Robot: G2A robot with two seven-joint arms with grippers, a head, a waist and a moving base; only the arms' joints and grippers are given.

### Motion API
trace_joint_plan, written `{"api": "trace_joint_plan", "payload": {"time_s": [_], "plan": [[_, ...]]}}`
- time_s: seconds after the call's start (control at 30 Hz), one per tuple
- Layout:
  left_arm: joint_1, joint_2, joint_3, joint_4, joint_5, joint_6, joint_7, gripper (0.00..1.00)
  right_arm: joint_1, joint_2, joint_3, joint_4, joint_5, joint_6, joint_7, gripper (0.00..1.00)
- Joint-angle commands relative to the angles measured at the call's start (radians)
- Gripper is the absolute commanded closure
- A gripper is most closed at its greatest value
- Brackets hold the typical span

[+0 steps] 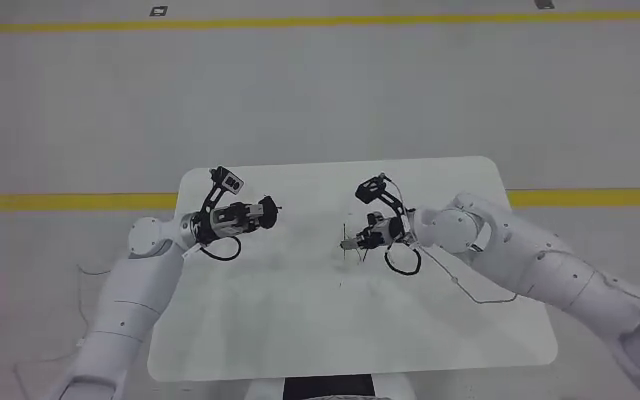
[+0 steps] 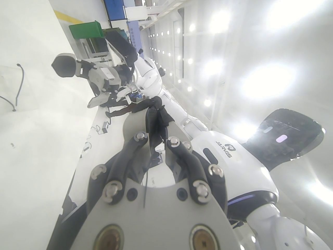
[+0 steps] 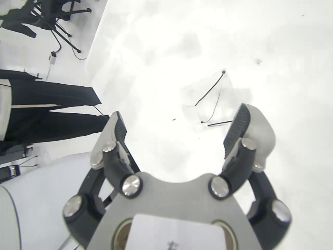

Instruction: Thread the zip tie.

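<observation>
My left gripper point(image 2: 155, 111) is held above the table with its fingers shut on a thin black zip tie point(image 2: 145, 183), whose strand trails back over the palm. In the top view the left gripper point(image 1: 268, 212) hangs over the table's left half. My right gripper point(image 3: 179, 117) is open, with nothing between its ribbed pads point(image 3: 238, 123). It hovers just short of several loose black zip ties point(image 3: 211, 89) lying on a clear plastic sheet point(image 3: 192, 110). In the top view the right gripper point(image 1: 350, 242) is near the table's middle, above those loose ties point(image 1: 342, 262).
The white table point(image 1: 470, 330) has free room at the front and back. Its near edge shows at the left of the right wrist view, with chairs and a standing person's legs point(image 3: 49, 115) beyond it. Small dark specks point(image 3: 173, 119) dot the surface.
</observation>
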Motion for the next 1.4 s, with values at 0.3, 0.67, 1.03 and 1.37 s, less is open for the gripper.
{"api": "trace_joint_plan", "payload": {"time_s": [0.3,0.67,1.03,1.37], "plan": [[0.0,0.0,0.0,0.0,0.0,0.0,0.0,1.0,-0.033,-0.018,-0.005,0.019,0.103,-0.055,0.093,0.0],[0.0,0.0,0.0,0.0,0.0,0.0,0.0,1.0,-0.028,-0.166,0.001,0.212,0.216,0.02,0.132,0.0],[0.0,0.0,0.0,0.0,0.0,0.0,0.0,1.0,-0.022,-0.217,0.004,0.274,0.169,0.016,0.104,0.0],[0.0,0.0,0.0,0.0,0.0,0.0,0.0,1.0,-0.059,-0.231,0.037,0.283,0.156,0.07,0.078,0.0]]}}
